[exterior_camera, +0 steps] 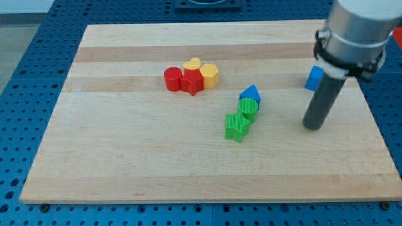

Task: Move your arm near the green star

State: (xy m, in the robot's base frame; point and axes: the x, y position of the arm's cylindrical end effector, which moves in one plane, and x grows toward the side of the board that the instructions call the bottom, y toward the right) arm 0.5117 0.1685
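The green star (236, 127) lies on the wooden board (125, 157) a little right of the middle. A green round block (249, 108) touches it at its upper right, and a blue pointed block (250, 94) sits just above that. My tip (312, 126) rests on the board well to the right of the green star, at about the same height in the view. It touches no block.
A red round block (172, 79), a red star-like block (192, 81), a yellow heart-like block (193, 64) and a yellow hexagonal block (210, 75) cluster at upper middle. A blue block (313, 78) sits partly behind the rod at upper right.
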